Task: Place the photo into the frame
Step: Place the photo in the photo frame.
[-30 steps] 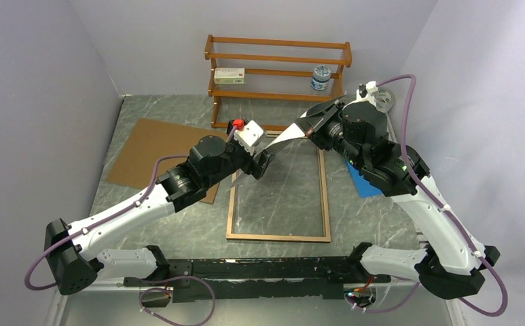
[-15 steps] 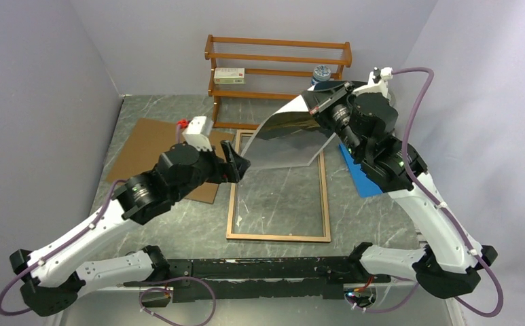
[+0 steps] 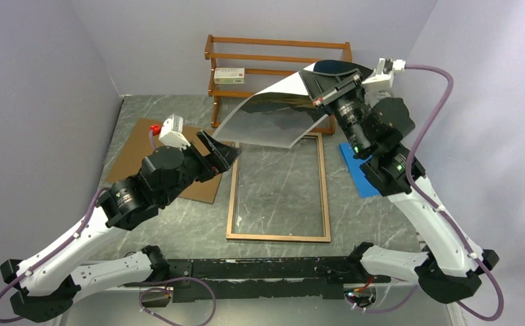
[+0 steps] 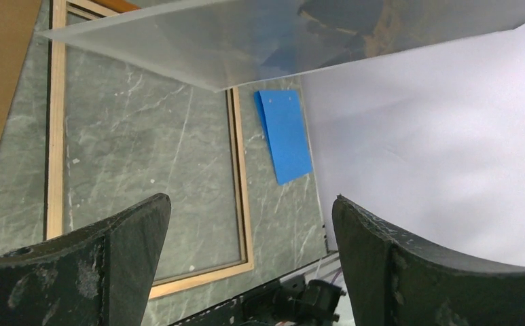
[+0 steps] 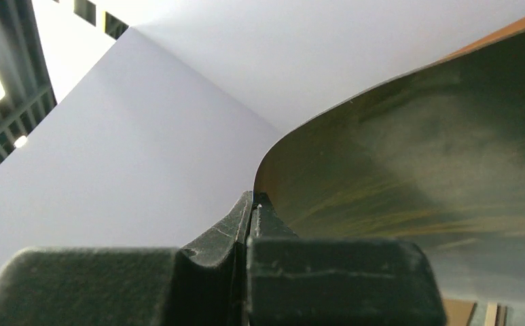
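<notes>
The photo (image 3: 276,112) hangs in the air above the frame's far end, landscape side partly showing, held by one corner. My right gripper (image 3: 322,95) is shut on that corner; in the right wrist view the jaws (image 5: 252,204) pinch the sheet's edge, the dark landscape (image 5: 415,176) to the right. The frame (image 3: 279,234) lies flat, back side up, light wood border around glass. It also shows in the left wrist view (image 4: 242,204), below the photo (image 4: 259,41). My left gripper (image 3: 219,153) is open and empty, left of the frame, over the brown board's edge.
A brown backing board (image 3: 144,146) lies left of the frame. A blue sheet (image 3: 358,176) lies right of it. A wooden rack (image 3: 276,61) at the back holds a small box (image 3: 229,75). Walls close in on both sides.
My right gripper has lifted the photo higher and farther back. My left gripper has pulled back to the left, away from the photo.
</notes>
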Controlling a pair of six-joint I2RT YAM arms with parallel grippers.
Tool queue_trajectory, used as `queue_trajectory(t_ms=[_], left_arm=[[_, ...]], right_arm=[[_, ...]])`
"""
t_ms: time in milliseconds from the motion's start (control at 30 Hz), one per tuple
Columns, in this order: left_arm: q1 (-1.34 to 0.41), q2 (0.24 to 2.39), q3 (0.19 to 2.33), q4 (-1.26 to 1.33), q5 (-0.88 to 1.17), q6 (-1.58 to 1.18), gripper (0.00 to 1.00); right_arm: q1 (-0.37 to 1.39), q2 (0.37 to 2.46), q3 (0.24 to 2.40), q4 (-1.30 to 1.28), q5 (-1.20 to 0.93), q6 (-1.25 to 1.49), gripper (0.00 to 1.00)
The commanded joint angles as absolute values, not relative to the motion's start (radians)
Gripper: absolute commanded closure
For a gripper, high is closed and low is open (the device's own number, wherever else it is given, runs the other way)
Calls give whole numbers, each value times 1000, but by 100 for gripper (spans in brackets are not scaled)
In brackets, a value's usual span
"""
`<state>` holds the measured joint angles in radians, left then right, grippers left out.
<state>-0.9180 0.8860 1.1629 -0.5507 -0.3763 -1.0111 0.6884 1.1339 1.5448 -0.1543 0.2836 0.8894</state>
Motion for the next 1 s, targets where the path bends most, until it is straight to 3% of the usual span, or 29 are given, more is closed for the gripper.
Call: queue_trajectory(t_ms=[0,400,633,967], left_arm=[[-918,843,1167,-512,-477,-1095,6],[-918,837,969,-578,-456,-1277,6],[-919,839,720,-507,-322,-1445,6],[-921,926,556,-181,-145,-1707,6]], right_arm=[[683,1020,1393,-5,214,890,100],[683,582,748,-257,229,1241,100],[683,414,688,-572,310,1425,100],[683,382,671,-670,348,1568,100]])
